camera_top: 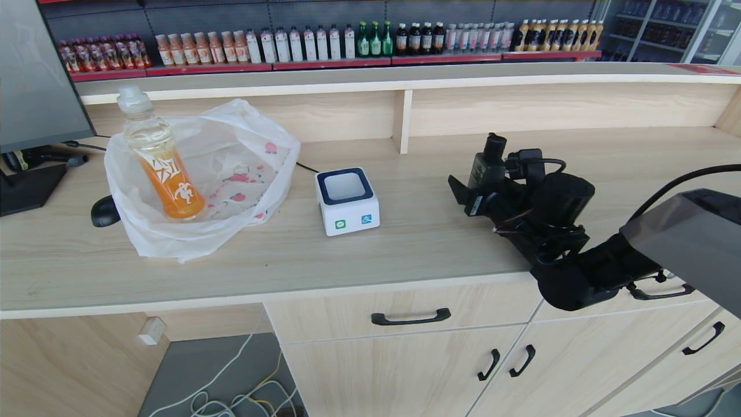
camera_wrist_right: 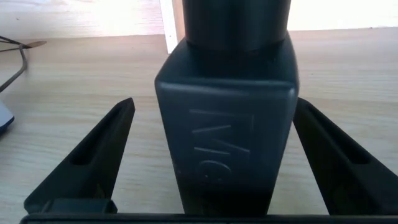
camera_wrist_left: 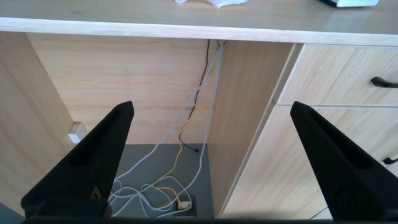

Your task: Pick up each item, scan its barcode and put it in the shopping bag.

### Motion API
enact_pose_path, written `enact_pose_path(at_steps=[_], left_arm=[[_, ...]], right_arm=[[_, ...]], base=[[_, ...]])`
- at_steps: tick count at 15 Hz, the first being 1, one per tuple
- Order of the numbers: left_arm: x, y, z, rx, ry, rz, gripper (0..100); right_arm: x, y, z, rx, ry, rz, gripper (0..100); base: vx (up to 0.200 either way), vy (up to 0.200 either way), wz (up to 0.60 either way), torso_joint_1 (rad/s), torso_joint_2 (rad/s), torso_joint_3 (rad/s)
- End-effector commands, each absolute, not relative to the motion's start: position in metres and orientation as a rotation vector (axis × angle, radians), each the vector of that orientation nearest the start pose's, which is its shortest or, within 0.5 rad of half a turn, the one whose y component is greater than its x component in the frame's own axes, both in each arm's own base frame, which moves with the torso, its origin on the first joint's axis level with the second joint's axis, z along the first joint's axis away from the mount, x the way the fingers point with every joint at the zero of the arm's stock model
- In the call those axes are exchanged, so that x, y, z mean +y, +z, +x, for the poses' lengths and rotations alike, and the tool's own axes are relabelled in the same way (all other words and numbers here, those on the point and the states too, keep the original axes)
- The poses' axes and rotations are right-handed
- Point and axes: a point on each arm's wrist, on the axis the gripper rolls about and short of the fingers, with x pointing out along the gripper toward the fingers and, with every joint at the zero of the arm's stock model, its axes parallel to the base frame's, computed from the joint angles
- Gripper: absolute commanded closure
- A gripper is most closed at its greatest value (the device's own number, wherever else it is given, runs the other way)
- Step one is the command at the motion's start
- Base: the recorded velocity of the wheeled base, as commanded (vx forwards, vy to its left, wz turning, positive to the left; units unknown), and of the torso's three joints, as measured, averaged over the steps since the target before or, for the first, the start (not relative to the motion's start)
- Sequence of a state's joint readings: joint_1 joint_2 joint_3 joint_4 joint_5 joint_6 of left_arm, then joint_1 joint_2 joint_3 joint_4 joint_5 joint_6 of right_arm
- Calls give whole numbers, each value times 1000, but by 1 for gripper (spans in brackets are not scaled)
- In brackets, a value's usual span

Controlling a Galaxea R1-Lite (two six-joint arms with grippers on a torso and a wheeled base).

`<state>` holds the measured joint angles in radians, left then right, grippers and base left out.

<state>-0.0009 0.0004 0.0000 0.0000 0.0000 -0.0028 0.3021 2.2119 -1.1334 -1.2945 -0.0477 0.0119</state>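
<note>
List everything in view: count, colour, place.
counter: one, light wood, across the front
shopping bag: one, translucent white, counter left
orange drink bottle: one, orange, upright in bag
scanner: one, white, blue-rimmed, counter middle
dark bottle: one, black, upright, counter right
mouse: one, black, beside bag
monitor: one, dark, far left
shelf bottles: many, mixed colours, back shelf
cables: several, white and yellow, under counter
left gripper: one, black, fingers open, in front of counter edge
right gripper: one, black, fingers open around dark bottle
</note>
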Motion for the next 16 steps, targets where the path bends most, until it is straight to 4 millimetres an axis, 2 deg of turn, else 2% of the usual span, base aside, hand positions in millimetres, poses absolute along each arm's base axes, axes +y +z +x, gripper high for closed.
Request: enact_pose_path(at_steps=[1,12,16], left_arm=[[0,75,-23,0,-2,-3,0],[0,75,-23,0,0,-3,0],[0,75,-23,0,0,-3,0]], right_arm=[[127,144,410,-213,255,52,100],[125,156,405,-238,256,62,100],[122,172,384,-247,271,65,100]], base=[[0,0,0,0,0,0],[0,0,0,0,0,0],[0,0,0,0,0,0]])
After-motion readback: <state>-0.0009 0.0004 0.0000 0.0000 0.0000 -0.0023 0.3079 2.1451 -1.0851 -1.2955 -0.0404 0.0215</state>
